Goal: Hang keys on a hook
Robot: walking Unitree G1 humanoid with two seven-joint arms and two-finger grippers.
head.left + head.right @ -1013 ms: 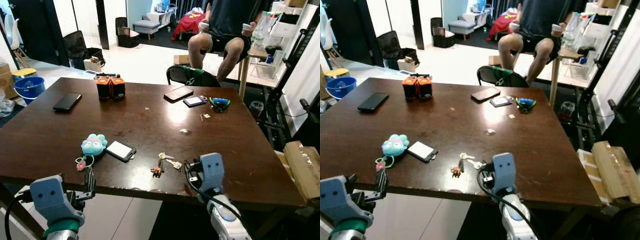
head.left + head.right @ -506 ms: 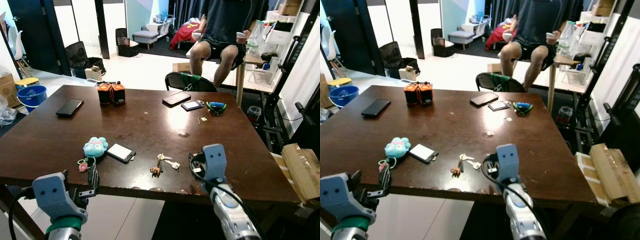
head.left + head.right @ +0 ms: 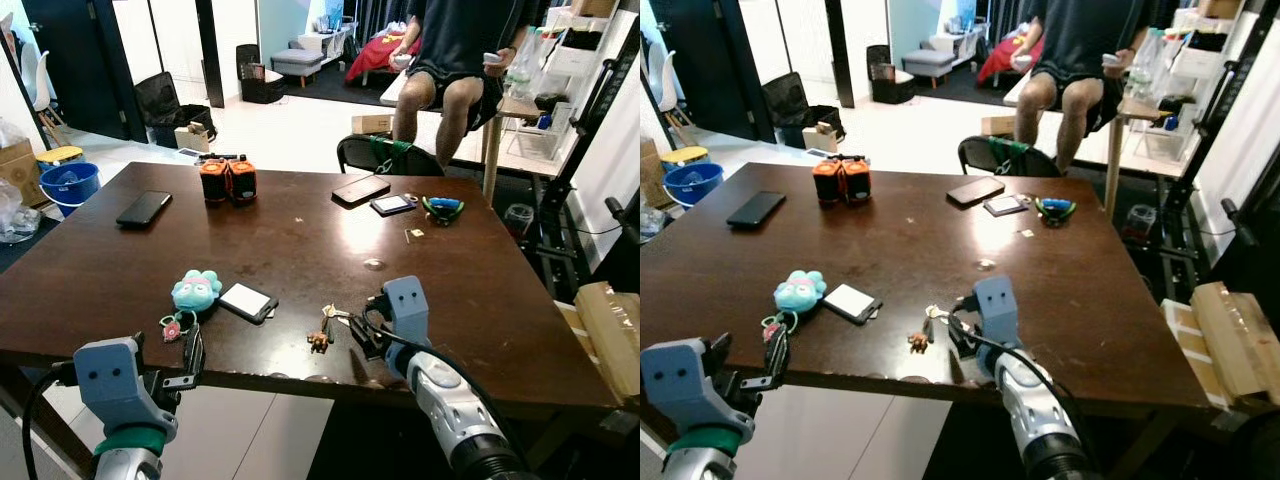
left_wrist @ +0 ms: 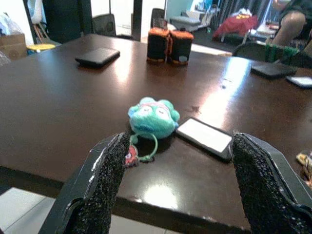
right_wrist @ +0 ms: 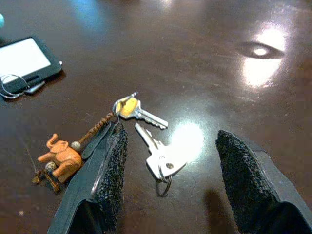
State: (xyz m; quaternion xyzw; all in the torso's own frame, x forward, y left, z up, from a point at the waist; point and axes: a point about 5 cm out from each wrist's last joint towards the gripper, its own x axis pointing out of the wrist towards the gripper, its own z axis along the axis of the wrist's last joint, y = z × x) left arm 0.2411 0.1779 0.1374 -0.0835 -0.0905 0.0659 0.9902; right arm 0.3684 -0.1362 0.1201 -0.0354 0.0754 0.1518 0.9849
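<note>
A bunch of silver keys with a small orange elephant charm lies on the dark wooden table near its front edge. My right gripper hovers low just right of the keys. It is open, and in the right wrist view its fingers stand either side of the keys without touching them. My left gripper is open at the table's front left edge, pointing at a teal plush toy.
Beside the teal plush lies a white-faced phone. A black phone, two orange-black objects and more phones lie farther back. A person sits beyond the table. A cardboard box stands at the right.
My right gripper has moved down a little, closer to the keys. The camera has shifted a little. The left gripper holds its place.
</note>
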